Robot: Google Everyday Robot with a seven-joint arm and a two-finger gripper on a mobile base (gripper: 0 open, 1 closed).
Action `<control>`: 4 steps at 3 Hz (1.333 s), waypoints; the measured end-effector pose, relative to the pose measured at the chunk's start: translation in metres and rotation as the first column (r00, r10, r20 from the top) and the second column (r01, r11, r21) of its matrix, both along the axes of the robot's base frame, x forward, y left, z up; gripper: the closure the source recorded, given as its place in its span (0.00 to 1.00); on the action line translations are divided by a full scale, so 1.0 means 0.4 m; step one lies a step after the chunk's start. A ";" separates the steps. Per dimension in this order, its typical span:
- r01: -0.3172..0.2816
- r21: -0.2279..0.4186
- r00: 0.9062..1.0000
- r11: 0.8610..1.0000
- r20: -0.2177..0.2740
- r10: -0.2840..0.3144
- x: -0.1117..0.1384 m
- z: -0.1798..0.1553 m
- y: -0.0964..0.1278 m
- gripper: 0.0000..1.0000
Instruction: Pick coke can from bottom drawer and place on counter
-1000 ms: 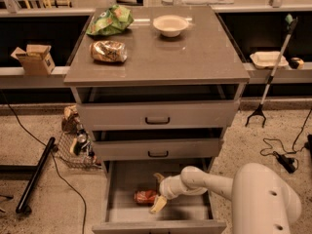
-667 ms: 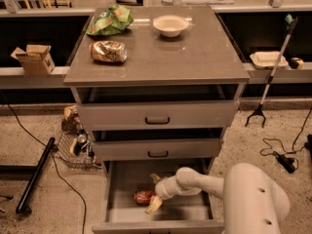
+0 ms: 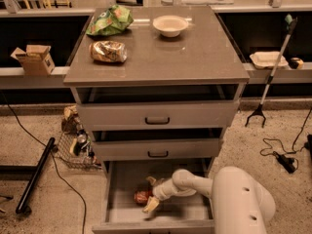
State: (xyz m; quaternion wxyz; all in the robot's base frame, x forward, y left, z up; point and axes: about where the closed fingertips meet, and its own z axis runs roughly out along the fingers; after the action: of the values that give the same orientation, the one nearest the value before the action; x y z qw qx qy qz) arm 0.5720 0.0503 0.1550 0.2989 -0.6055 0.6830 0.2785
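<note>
The bottom drawer (image 3: pixel 117 199) is pulled out and shows its flat grey floor. The red coke can (image 3: pixel 140 197) lies on its side at the middle left of that floor. My gripper (image 3: pixel 150 194) reaches down into the drawer from the right. It is open, with one pale finger beyond the can and one finger (image 3: pixel 150 206) in front of it, so the can sits between them. The grey-brown counter (image 3: pixel 195 57) is the cabinet top above the drawers.
On the counter are a green chip bag (image 3: pixel 109 20), a gold foil snack bag (image 3: pixel 107 51) and a white bowl (image 3: pixel 170 25). Two upper drawers with black handles (image 3: pixel 157 121) stand slightly open. My arm's white body (image 3: pixel 241 201) fills the lower right. A wire basket (image 3: pixel 75 147) sits on the floor at left.
My gripper has moved a little to the left inside the bottom drawer, and its fingers now stand on either side of the coke can. The can has not moved.
</note>
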 end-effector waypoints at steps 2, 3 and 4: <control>-0.030 0.018 1.000 0.999 -0.008 0.030 -0.002 -0.061 -0.016 0.45; -0.065 0.058 0.998 0.996 -0.012 0.066 -0.013 -0.067 -0.020 0.69; -0.067 0.059 0.998 0.996 -0.011 0.068 -0.013 -0.059 -0.020 0.92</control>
State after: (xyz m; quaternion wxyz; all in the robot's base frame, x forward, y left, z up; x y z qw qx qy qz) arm 0.5669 0.0422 0.1316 0.3025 -0.6172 0.6557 0.3124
